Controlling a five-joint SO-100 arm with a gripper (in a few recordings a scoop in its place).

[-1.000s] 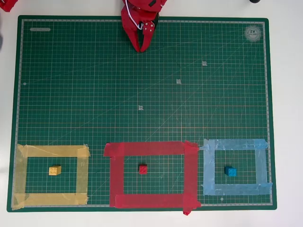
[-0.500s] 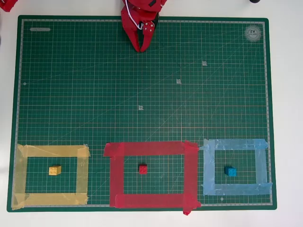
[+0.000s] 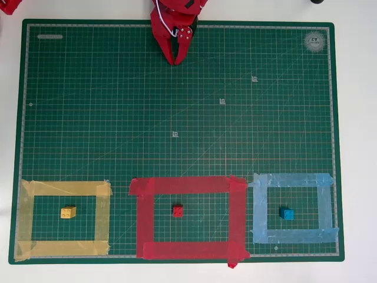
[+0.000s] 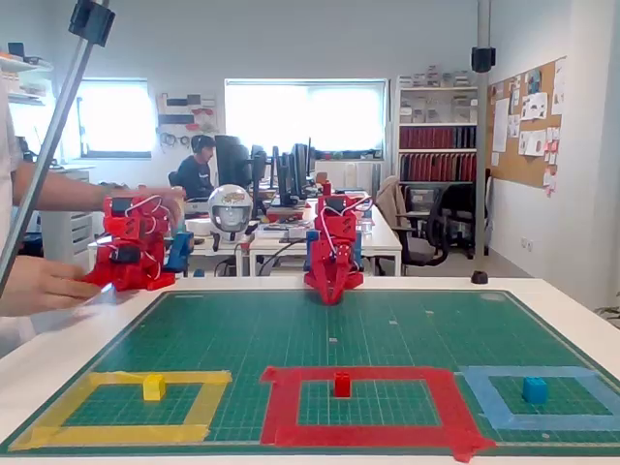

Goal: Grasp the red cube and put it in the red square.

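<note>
So the main thing here is how far apart everything is: the hand [image 3: 175, 59] is parked at the far edge of the green mat [image 3: 88, 118], tucked in near the arm's base, and the red cube [image 3: 177, 210] is way down at the opposite edge, almost straight across the mat from it. In the overhead view the two line up nearly on one vertical line, so it's basically a straight reach out over the mat with barely any swing to the side. The hand's two fingers come together to a point with no gap I can make out, and there's nothing in it. Funny bit: the red cube is already sitting inside the red square [image 3: 238, 215], roughly in the middle and clear of the tape on all sides. From the fixed view it stands upright, studs up [image 4: 341, 384]. It's a cube, so no long axis to worry about; its sides run about square to the tape. The yellow cube [image 3: 68, 212] and blue cube [image 3: 287, 213] sit in their own tape squares on either side of the red square, well apart from the red one, so they shouldn't get in the way.
</note>
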